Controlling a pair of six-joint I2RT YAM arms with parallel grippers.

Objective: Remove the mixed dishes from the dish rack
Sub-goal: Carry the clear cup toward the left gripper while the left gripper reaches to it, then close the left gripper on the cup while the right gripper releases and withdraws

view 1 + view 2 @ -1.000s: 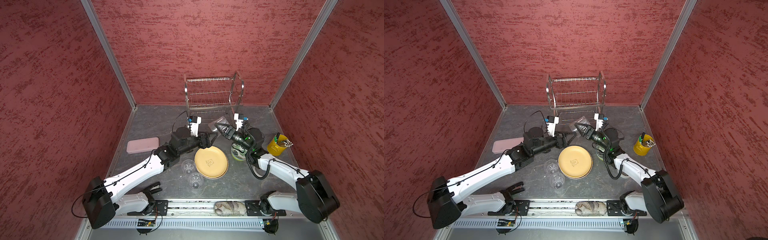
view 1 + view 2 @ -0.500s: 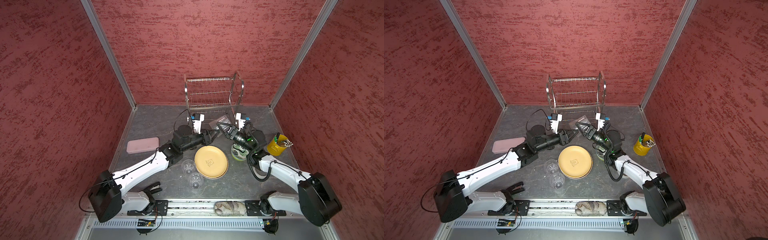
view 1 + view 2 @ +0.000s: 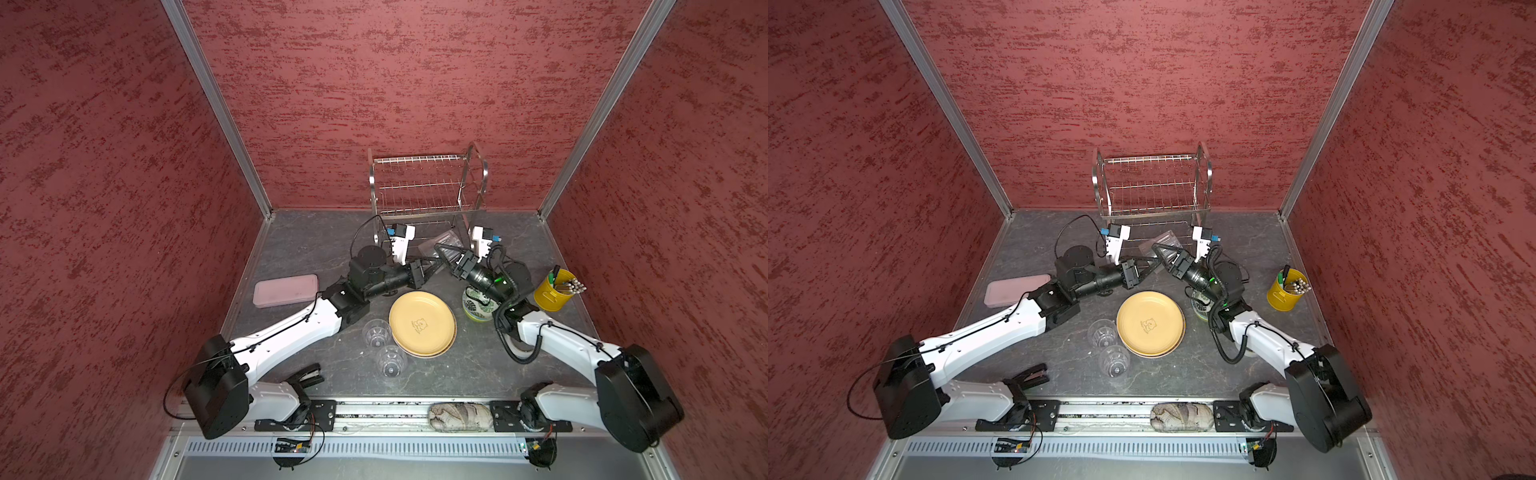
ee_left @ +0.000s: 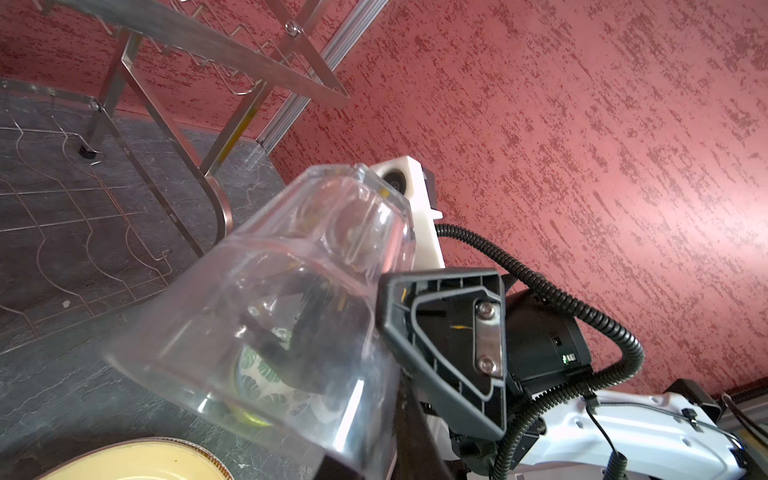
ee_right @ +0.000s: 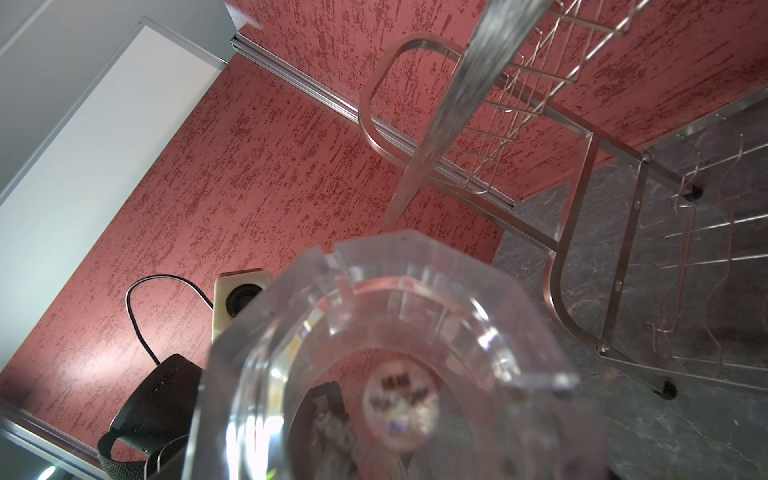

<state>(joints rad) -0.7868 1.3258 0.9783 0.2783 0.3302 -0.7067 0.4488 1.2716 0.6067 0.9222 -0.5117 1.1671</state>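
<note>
A clear tumbler (image 3: 438,243) hangs tilted above the table in front of the dish rack (image 3: 428,187). My right gripper (image 3: 446,255) is shut across it, one of its fingers (image 4: 449,332) lying along the outer wall. My left gripper (image 3: 432,266) has reached in from the left and is shut on the rim of the same tumbler (image 4: 291,291). The rack's tiers (image 3: 1152,183) show no dishes. On the table lie a tan-yellow plate (image 3: 422,324), two clear tumblers (image 3: 376,332) (image 3: 390,361) and a green-leaf bowl (image 3: 478,305), partly under the right arm.
A flat pink box (image 3: 286,289) lies at the left. A yellow bucket of utensils (image 3: 555,291) stands at the right. A patterned cloth roll (image 3: 459,417) sits on the front rail. Red walls close in three sides.
My left gripper moved right, from over the plate's edge up to the tumbler in the right gripper, and closed on its rim. The right gripper shifted slightly, still holding the tumbler.
</note>
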